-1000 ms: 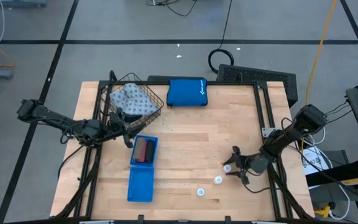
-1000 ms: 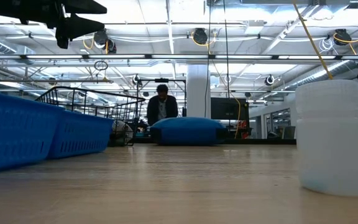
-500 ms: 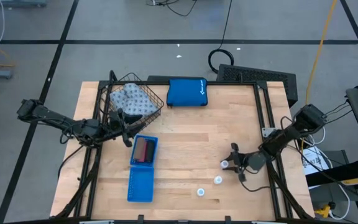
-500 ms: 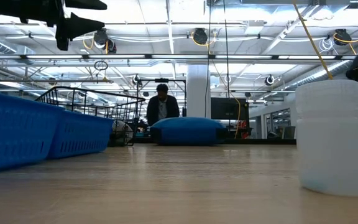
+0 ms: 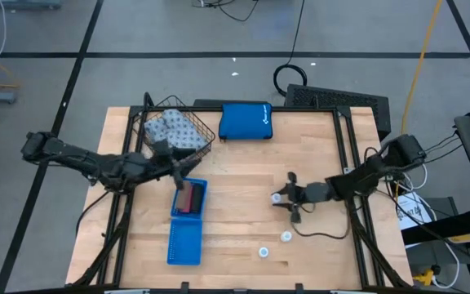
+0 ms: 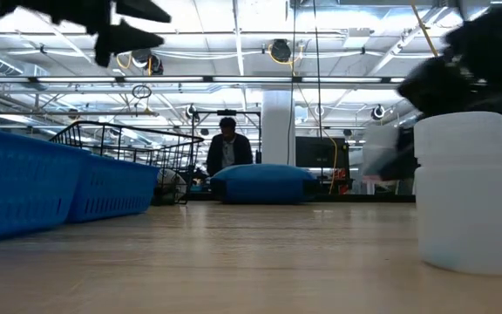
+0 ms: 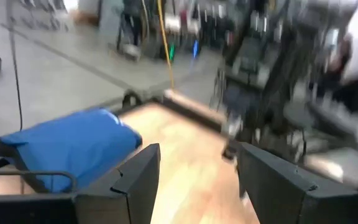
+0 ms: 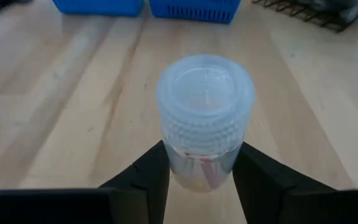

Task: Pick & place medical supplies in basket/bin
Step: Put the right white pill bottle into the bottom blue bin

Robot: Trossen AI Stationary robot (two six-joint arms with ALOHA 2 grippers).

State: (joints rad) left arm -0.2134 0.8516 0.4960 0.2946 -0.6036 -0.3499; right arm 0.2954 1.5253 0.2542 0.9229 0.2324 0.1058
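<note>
Spanning most of the high view is the wooden table (image 5: 243,204), on which the wire-mesh basket (image 5: 206,135) and the blue tray (image 5: 184,245) are set at its left side. The patterned fabric pack (image 5: 172,129) is seen inside the basket, and a dark roll (image 5: 188,196) inside the tray's upper compartment. Two small white bottles (image 5: 285,237) are left standing near the table's front edge. A third white bottle (image 8: 204,118) is grasped at mid-height, below its ribbed cap, between the fingers of the right gripper (image 5: 281,198), at mid-table, well apart from the tray. The bottle is judged light, rigid and smooth, so a grip just under the ribbed cap should resist slipping. The left gripper (image 5: 179,169) is shown with its fingers parted and nothing between them, between basket and tray.
</note>
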